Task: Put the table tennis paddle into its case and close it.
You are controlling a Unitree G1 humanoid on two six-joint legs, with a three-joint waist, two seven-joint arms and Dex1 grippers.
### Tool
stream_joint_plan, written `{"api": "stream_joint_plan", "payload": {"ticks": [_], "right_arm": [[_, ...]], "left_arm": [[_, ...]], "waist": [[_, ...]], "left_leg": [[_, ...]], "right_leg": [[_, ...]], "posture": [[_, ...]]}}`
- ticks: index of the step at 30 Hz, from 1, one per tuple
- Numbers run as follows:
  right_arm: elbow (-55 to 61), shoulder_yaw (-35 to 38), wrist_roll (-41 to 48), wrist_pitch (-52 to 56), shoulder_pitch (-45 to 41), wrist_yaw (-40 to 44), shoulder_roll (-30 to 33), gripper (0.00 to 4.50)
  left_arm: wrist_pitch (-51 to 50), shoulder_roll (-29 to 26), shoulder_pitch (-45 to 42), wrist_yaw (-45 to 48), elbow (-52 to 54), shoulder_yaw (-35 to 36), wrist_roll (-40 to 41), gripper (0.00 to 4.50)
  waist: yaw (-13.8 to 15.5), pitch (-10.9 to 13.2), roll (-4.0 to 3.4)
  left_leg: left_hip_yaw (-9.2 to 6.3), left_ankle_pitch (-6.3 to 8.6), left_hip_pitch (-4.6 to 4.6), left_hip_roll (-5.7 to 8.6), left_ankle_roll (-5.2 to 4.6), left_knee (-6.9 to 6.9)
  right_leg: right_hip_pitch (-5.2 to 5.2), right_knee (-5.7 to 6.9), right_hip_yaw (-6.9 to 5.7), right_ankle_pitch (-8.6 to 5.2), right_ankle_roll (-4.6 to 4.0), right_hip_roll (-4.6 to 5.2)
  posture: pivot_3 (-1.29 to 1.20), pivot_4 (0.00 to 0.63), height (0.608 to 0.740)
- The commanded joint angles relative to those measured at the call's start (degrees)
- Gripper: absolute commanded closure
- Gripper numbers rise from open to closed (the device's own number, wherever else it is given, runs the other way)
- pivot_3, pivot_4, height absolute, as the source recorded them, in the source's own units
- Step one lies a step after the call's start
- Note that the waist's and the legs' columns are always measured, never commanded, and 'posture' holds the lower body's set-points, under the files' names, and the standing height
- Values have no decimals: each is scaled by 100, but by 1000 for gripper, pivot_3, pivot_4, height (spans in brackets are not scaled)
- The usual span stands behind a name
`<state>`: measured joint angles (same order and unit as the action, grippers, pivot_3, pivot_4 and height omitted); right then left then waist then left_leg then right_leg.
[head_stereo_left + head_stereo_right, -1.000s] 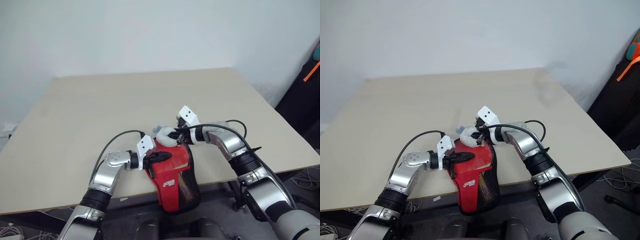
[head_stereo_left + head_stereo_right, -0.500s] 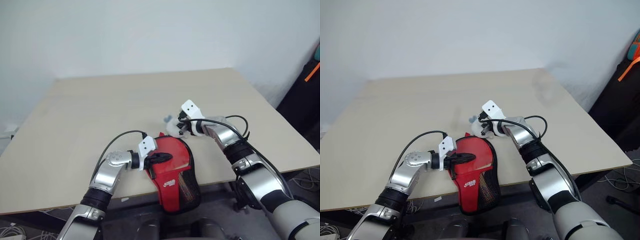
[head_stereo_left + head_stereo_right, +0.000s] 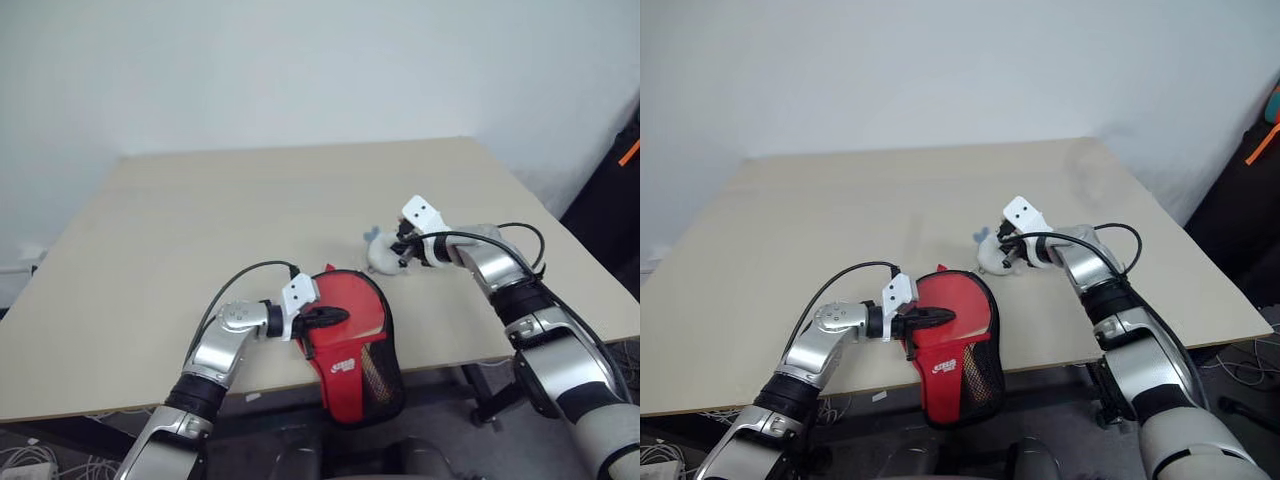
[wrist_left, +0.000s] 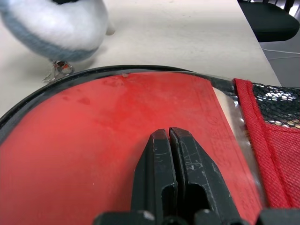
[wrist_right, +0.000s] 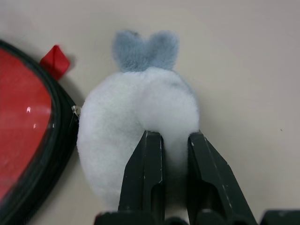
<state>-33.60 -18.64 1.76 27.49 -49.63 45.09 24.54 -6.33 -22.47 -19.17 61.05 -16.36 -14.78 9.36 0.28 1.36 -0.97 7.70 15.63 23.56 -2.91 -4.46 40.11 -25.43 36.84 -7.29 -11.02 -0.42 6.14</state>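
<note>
1. I have the paddle-shaped red fabric case with the black zip rim and mesh pocket [image 3: 350, 335] lying at the near edge of the pale wooden table [image 3: 200, 220], its narrow end hanging over that edge towards me.
2. My left gripper [image 3: 338, 316] reaches in from the left and lies across the case's red face, its two black fingers pressed fully together with nothing between them; in the left wrist view they rest flat on that red surface, pinning it rather than gripping it.
3. My right gripper [image 3: 398, 256] sits beyond and to the right of the case, its fingers nearly closed on the small fluffy grey-white rounded charm [image 5: 140, 126].
4. In the right wrist view the charm lies just beside the zip rim, next to a small red tab [image 5: 55, 59]; I judge it is tied to the zip pull.
5. I cannot make out the table tennis paddle itself; I judge it is already inside.
6. The relation that matters: the case's long axis runs from the near table edge away from me, and the charm sits at the far, round end, on the right arm's side, so I judge the right arm should draw it along the rim.
</note>
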Motion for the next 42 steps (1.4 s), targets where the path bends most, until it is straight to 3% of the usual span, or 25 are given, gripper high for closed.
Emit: {"api": "stream_joint_plan", "payload": {"ticks": [1,9,24,42], "right_arm": [[537,314,-156,8,63,197,689,4205],[1745,456,133,156,728,1088,1460,4205],[3393,500,1023,207,1714,2661,2321,4205],[4742,407,1607,240,2658,3727,3068,4205]], "left_arm": [[-178,-53,204,80,-417,-308,-289,4500],[-186,-51,191,116,-435,-360,-274,4500],[-256,-119,136,200,-477,-411,-318,4500],[-282,-132,-6,292,-575,-502,-346,4500]], "waist": [[36,1,-2],[36,2,-6],[34,3,-3],[36,7,7]], "left_leg": [[-2,11,0,2,-21,0],[-10,15,3,36,-56,2],[-19,27,3,41,-76,3],[-32,30,2,40,-80,3]], "right_leg": [[-1,-1,-2,0,0,3],[3,-3,-25,-11,1,59],[8,-9,-35,-17,9,68],[13,-14,-44,-19,11,73]], "posture": [[0,0,706],[0,0,706],[0,0,706],[0,0,706]]}}
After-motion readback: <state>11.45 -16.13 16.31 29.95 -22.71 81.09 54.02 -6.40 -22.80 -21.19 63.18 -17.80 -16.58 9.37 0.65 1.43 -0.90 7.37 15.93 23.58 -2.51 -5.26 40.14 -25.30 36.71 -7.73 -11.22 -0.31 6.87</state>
